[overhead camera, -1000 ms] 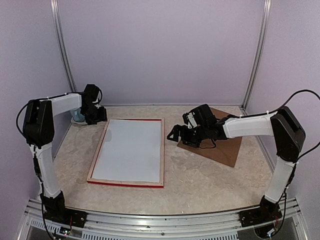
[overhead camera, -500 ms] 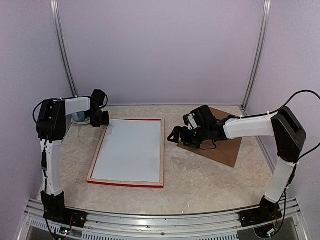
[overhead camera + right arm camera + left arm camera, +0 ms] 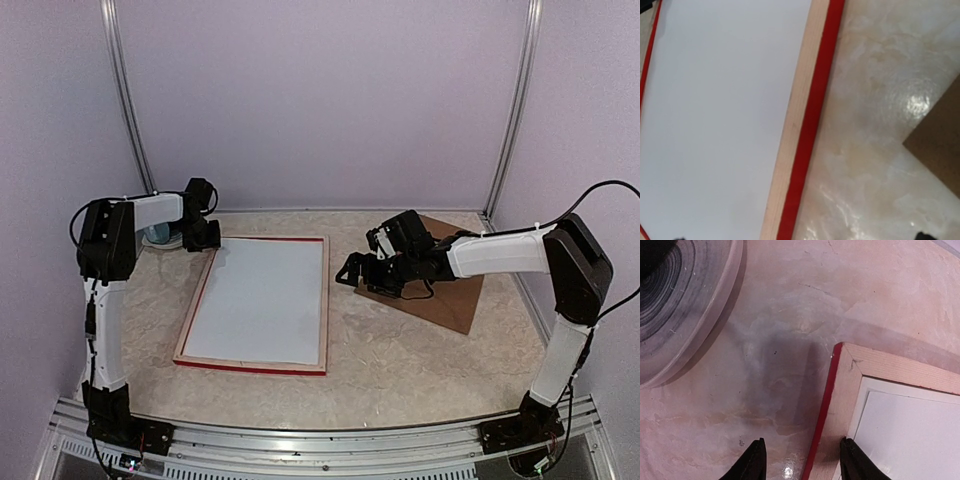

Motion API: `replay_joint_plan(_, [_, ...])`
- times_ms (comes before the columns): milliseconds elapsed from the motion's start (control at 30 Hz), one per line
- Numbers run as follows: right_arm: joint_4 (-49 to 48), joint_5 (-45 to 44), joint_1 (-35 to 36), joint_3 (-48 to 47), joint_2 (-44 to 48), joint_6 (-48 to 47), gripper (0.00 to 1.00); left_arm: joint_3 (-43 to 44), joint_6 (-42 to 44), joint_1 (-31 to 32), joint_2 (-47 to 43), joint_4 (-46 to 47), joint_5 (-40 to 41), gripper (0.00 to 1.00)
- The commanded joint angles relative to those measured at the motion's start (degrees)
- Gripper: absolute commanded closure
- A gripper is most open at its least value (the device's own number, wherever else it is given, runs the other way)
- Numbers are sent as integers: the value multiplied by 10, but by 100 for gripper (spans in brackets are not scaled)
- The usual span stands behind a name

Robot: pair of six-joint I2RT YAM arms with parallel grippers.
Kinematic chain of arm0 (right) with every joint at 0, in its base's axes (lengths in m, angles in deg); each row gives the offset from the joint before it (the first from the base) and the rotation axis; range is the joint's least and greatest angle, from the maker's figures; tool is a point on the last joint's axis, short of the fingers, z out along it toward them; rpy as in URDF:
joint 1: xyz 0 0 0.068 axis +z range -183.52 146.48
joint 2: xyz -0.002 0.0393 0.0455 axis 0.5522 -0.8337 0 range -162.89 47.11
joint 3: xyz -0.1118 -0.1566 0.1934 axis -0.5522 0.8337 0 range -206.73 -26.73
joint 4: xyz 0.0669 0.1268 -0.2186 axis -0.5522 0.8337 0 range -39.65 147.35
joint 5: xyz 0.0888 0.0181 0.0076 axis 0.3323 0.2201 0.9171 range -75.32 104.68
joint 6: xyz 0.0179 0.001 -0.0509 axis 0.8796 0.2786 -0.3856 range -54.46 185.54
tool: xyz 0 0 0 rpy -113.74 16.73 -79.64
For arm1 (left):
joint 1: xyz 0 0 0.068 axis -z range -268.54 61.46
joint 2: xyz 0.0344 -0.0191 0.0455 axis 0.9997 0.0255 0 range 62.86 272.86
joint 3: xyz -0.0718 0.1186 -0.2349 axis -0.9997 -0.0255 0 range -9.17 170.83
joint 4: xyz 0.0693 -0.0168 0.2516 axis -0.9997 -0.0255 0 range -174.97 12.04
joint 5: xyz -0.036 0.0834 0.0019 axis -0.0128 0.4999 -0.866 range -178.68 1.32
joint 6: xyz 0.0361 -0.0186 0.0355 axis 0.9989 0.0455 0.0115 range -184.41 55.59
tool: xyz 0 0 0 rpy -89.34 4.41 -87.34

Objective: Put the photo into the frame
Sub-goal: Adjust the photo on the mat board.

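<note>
1. The frame point(image 3: 250, 367) lies flat on the table point(image 3: 400, 360), left of the middle. Its pale wood rim faces up and red shows along its outer edges.
2. A white sheet point(image 3: 260, 300) fills the whole opening of the frame.
3. The left claw point(image 3: 210, 242) is at the frame's far left corner. In the left wrist view its two fingers point(image 3: 754, 462) stand apart. One is over bare table outside the red edge, the other over the inner side of the wood rim point(image 3: 840, 405), beside the white sheet point(image 3: 910, 440). A strip of table shows between the outer finger and the frame, so nothing is clamped.
4. A round see-through roll point(image 3: 155, 235) with a dark core point(image 3: 680, 305) sits on the table just beyond that corner, apart from the frame.
5. The right claw point(image 3: 347, 272) is spread wide between the frame's right rim and a brown board point(image 3: 450, 290), and it holds nothing.
6. The right wrist view looks down on the frame's right rim point(image 3: 795, 125), the white sheet point(image 3: 715, 100) and a corner of the board point(image 3: 940, 130). Bare table separates board and frame.
7. The brown board lies flat at the right rear, turned at an angle to the frame, with the right arm reaching over it.
</note>
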Motion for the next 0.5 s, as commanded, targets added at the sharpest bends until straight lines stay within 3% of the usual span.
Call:
replay_joint_plan(0, [7, -5, 8, -3, 7, -3, 1, 15, 7, 7, 28, 0, 16, 50])
replay_joint_plan(467, [5, -4, 8, 3, 8, -3, 1, 27, 9, 27, 53, -2, 53, 56])
